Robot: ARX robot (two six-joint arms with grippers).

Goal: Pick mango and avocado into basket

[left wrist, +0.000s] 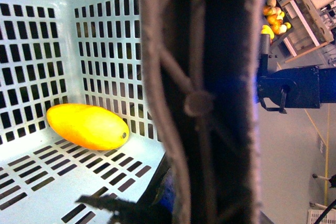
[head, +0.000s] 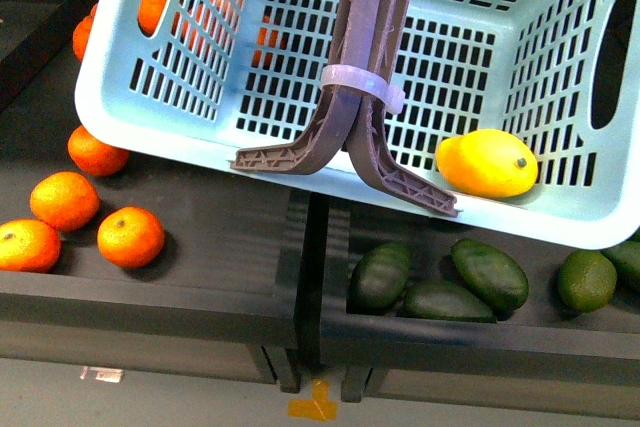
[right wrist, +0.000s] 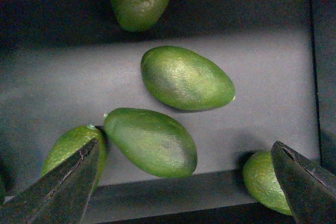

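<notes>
The light teal basket [head: 160, 117] hangs tilted above the bins, and its brown lattice handles [head: 372, 57] are tied by a pale band. The yellow mango [head: 487, 162] lies inside on the slotted floor, also seen in the left wrist view [left wrist: 86, 126]. My left gripper [left wrist: 170, 200] is shut on the handles [left wrist: 205, 98] and is mostly hidden behind them. My right gripper [right wrist: 184, 182] is open above the avocado bin. A smooth dark green avocado [right wrist: 151, 141] lies just beyond its fingertips [right wrist: 63, 187]. Neither arm shows in the front view.
Other avocados [right wrist: 186, 78] lie beside it in the dark right bin [head: 470, 332], one near each finger. Several oranges [head: 130, 237] sit in the left bin. A black divider [head: 305, 247] separates the bins. The basket hides the bins' far parts.
</notes>
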